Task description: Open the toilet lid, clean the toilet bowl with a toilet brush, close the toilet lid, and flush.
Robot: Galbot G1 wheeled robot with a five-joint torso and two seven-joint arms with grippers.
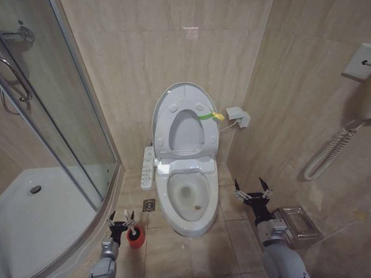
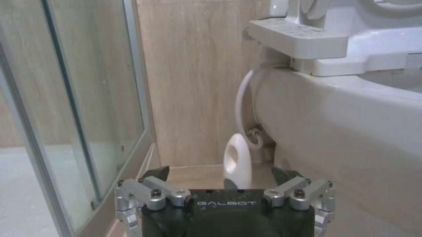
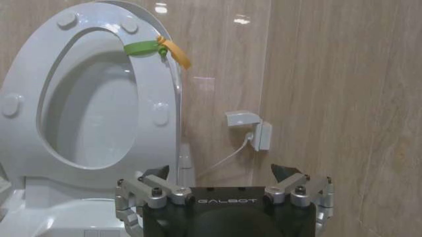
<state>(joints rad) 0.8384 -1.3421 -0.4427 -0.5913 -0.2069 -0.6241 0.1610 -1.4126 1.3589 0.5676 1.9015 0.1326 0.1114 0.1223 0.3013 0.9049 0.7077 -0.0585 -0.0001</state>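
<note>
The big shiny white oval plastic toilet lid [image 1: 183,97] stands straight up against the tan tiled wall [image 1: 146,49]. The white ring seat [image 1: 186,131] with a hole in it is up too, leaning flat on the lid. A small yellow-green loop [image 1: 209,116] is tied at the lid's edge, on the robot's right side. Below them, the long white toilet bowl [image 1: 188,203] with its round front sits open on the tiled floor [image 1: 177,255]. A little water lies at the bottom of it. A white button panel [image 1: 148,167] sticks out from the bowl's left side.

The left gripper [image 1: 120,218] is low, near the floor, to the left of the bowl. Its fingers are spread apart and hold nothing. Just under it, and touching nothing of the gripper that can be seen, stands a small red cup holder [image 1: 135,237]. The white loop-shaped handle top of the toilet brush [image 2: 237,160] rises from it, right between the spread fingers in the left wrist view. The brush head cannot be seen.

The right gripper [image 1: 253,190] hangs in the air to the right of the bowl, well apart from it. Its fingers are spread wide and are empty. It points toward the raised lid and a white wall socket [image 3: 254,129] with a cord.

A glass shower door [image 1: 57,119] and a white shower tray [image 1: 36,223] are on the far left.
</note>
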